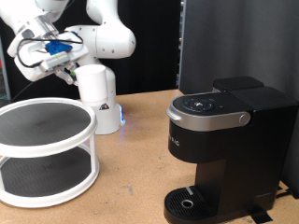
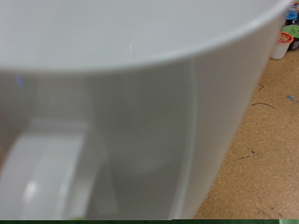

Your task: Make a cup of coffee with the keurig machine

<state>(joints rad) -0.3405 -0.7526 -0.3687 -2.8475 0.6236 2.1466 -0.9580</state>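
A: Exterior view. Where did the arm and the task's things stand?

B: The white Panda arm (image 1: 98,33) was raised at about ten o'clock in the frame, above the two-tier white rack (image 1: 45,149) with its dark round shelves. Its gripper (image 1: 58,58) hung at the arm's end among blue cabling; the fingers were closed on the cup, though whether they were wide or narrow could not be told from here. The keurig machine (image 1: 224,140) stood on the wooden table (image 1: 131,177) at about four o'clock, lid down, silver-grey handle across its front, round drip base bare. A white cup could be made out at the gripper's end.

A: And the white post behind the rack?

B: The arm's base (image 1: 97,96), at about ten o'clock from the machine, well apart from it.

A: Wrist view. What filled the picture?

B: The cup (image 2: 121,103), a plain white mug seen very close and blurred, covered nearly the whole frame, with its handle loop (image 2: 42,177) showing. The wooden table (image 2: 257,140) appeared beside it, and small pods (image 2: 285,37) with coloured lids lay far off. The fingers themselves were not visible, so the grasp could not be confirmed from this view alone.
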